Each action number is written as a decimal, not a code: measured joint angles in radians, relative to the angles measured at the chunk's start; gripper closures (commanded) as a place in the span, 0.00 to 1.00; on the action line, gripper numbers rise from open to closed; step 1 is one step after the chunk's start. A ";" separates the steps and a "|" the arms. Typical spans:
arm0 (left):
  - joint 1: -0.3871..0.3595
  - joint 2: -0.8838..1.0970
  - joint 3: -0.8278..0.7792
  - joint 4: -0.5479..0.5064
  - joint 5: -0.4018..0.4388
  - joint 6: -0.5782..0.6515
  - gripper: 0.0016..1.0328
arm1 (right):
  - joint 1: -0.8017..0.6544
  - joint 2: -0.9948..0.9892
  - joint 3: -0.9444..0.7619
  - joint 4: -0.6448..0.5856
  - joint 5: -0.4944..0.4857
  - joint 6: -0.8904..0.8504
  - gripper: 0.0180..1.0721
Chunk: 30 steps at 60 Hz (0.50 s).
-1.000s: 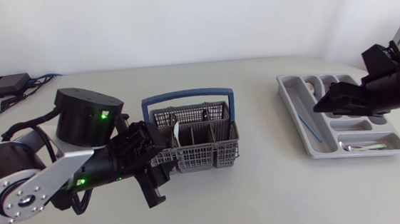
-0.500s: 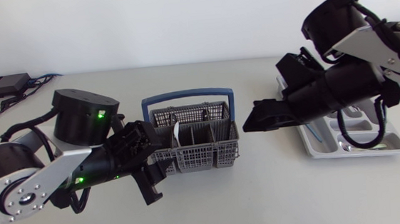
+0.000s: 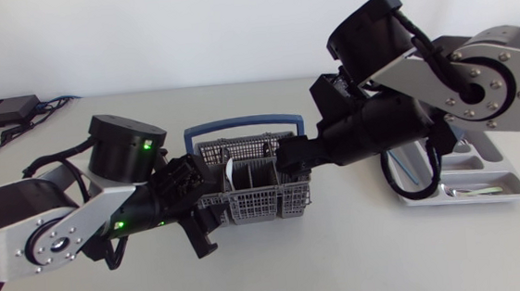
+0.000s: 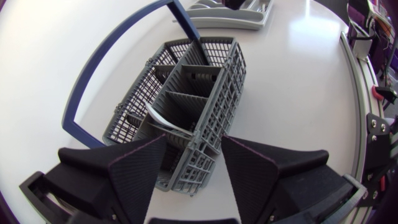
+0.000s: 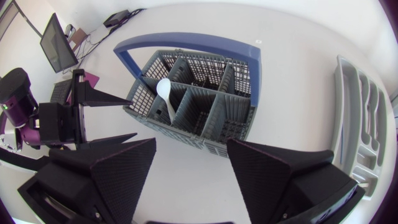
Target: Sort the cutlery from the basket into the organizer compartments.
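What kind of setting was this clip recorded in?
Probably a robotics lab bench staged for a kitchen chore: white table, cutlery basket, organizer tray, and the robot's left arm and right arm.

A white bench [image 3: 343, 260] carries a flat black box [image 3: 2, 111] with cables [image 3: 52, 102] at its far left corner.

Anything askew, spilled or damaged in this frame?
Nothing stands out. The basket stands upright with the white spoon leaning inside one compartment. The organizer sits flat, and no cutlery lies loose outside either of them.
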 measured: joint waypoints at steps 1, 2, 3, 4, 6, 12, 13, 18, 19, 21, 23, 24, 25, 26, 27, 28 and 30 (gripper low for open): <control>0.001 0.005 0.004 0.000 -0.003 -0.005 0.41 | 0.000 0.000 0.000 0.002 0.001 0.002 0.20; 0.001 0.011 0.009 0.000 -0.008 -0.009 0.41 | 0.000 0.000 0.000 0.004 0.004 0.002 0.20; 0.002 0.018 0.015 0.002 -0.016 -0.018 0.41 | 0.000 0.000 0.000 0.007 0.006 0.004 0.20; 0.002 0.024 0.020 0.003 -0.018 -0.024 0.41 | 0.000 0.000 0.000 0.010 0.008 0.007 0.20; 0.002 0.035 0.030 0.010 -0.032 -0.033 0.41 | 0.000 0.000 -0.001 0.013 0.011 0.010 0.20; 0.002 0.071 0.067 0.023 -0.081 -0.061 0.41 | -0.008 -0.006 -0.019 0.025 0.018 0.012 0.20; 0.002 0.077 0.076 0.023 -0.093 -0.069 0.41 | -0.011 -0.008 -0.023 0.027 0.018 0.012 0.20; 0.000 0.102 0.114 0.023 -0.129 -0.090 0.41 | -0.033 -0.023 -0.047 0.033 0.018 0.012 0.20; -0.001 0.106 0.121 0.023 -0.138 -0.097 0.41 | -0.039 -0.027 -0.053 0.033 0.018 0.012 0.20; -0.005 0.114 0.135 0.023 -0.157 -0.104 0.41 | -0.049 -0.035 -0.061 0.035 0.017 0.012 0.20; -0.013 0.124 0.148 0.023 -0.185 -0.109 0.41 | -0.059 -0.042 -0.068 0.036 0.018 0.012 0.20; -0.017 0.129 0.155 0.023 -0.200 -0.112 0.41 | -0.064 -0.047 -0.072 0.038 0.017 0.012 0.20; -0.021 0.134 0.161 0.024 -0.209 -0.113 0.41 | -0.068 -0.051 -0.077 0.039 0.017 0.011 0.20; -0.029 0.145 0.173 0.024 -0.229 -0.122 0.41 | -0.077 -0.059 -0.084 0.039 0.014 0.011 0.20; -0.034 0.152 0.180 0.026 -0.235 -0.126 0.41 | -0.081 -0.063 -0.088 0.040 0.012 0.011 0.20; -0.038 0.158 0.184 0.026 -0.243 -0.129 0.42 | -0.086 -0.069 -0.093 0.040 0.007 0.009 0.20; -0.045 0.168 0.192 0.027 -0.258 -0.131 0.43 | -0.096 -0.078 -0.102 0.040 -0.005 0.008 0.20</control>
